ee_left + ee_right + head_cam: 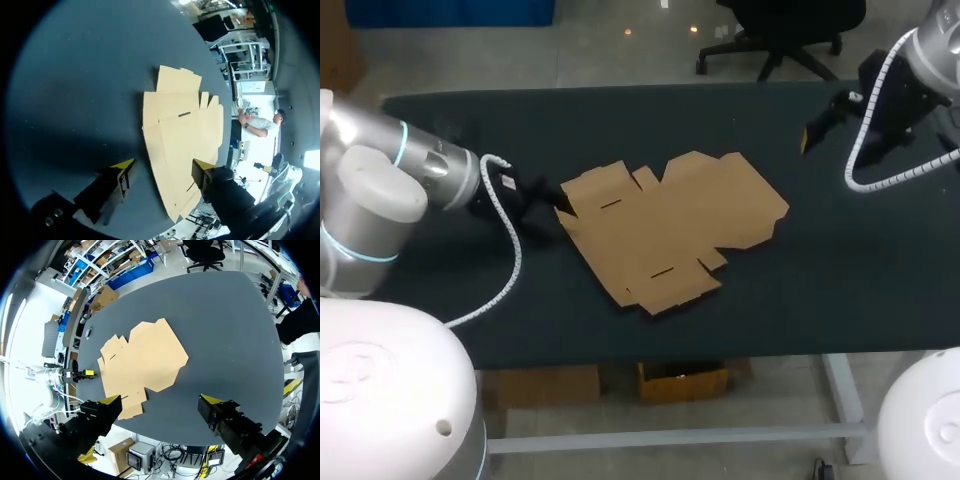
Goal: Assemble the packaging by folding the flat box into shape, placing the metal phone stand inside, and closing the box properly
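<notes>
A flat cardboard box (670, 225) lies unfolded in the middle of the dark bench (840, 270); its flaps spread out to every side, and a few short slots show in its panels.

The left arm (410, 170) comes in low from the left side, with a white coiled cable (515, 262) trailing along it; the left jaws sit at the box's left corner, close above the bench. From above I cannot tell whether they touch the cardboard. In the left wrist view the left jaws stand wide; one yellow fingertip (202, 165) is over the box's near edge; the other is over bare bench just beside the box; the edge of the cardboard runs between the two. Neither finger can be seen pressing on the box.

The right arm (930, 50) comes in from the far right corner and carries a second coiled cable (865, 150); the right jaws hang above the far right part of the bench, well apart from the box. In the right wrist view the right jaws also stand wide, their yellow fingertips (111, 400) spread apart; the box lies ahead of them, down on the bench, with the left arm at its far side.
</notes>
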`<state>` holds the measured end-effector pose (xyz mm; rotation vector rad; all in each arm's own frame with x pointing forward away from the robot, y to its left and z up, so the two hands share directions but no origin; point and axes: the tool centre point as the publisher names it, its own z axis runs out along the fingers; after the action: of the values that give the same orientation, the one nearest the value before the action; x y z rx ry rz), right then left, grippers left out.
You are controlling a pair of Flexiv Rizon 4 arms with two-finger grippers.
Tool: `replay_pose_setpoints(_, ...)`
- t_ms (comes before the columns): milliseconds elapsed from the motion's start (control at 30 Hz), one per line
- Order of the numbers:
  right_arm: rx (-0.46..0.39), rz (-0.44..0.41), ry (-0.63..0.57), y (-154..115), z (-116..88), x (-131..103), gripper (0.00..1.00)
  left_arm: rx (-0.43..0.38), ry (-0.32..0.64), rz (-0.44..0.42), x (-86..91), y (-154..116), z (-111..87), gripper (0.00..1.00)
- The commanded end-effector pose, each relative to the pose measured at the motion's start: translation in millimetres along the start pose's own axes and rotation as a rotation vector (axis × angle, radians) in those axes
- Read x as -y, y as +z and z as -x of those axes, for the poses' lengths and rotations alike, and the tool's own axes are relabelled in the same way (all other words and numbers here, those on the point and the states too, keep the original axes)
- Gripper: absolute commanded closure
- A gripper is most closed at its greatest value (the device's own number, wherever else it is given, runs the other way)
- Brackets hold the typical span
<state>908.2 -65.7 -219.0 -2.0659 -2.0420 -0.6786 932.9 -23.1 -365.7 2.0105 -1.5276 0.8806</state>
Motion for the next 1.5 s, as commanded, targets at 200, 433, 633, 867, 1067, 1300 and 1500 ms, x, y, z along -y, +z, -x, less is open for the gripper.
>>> replay_pose_setpoints(200, -0.005, -0.010, 0.005, -2, -3, -2, 0.00, 0.053, 0.202, 0.185, 28.3, -45, -20.8, 0.00)
replay_pose_setpoints(433, -0.007, -0.022, 0.030, 0, -4, 3, 0.00, 0.084, 0.326, 0.300, 46.1, -45, -29.3, 0.00)
replay_pose_setpoints(633, -0.004, -0.030, 0.072, 2, -6, 11, 0.00, 0.101, 0.399, 0.383, 56.5, -42, -35.1, 0.00)
replay_pose_setpoints(867, 0.017, 0.001, 0.128, 1, -4, 19, 0.00, 0.133, 0.475, 0.442, 67.6, -47, -43.5, 0.00)
replay_pose_setpoints(1067, 0.017, 0.001, 0.128, 1, -4, 19, 0.00, 0.165, 0.500, 0.465, 70.7, -53, -48.4, 0.00)
replay_pose_setpoints(1300, 0.017, 0.001, 0.128, 1, -4, 19, 0.00, 0.165, 0.500, 0.465, 70.7, -53, -48.4, 0.00)
replay_pose_setpoints(1500, 0.028, -0.016, 0.092, 8, -16, 12, 0.00, 0.140, 0.531, 0.470, 89.3, -32, -41.5, 0.00)
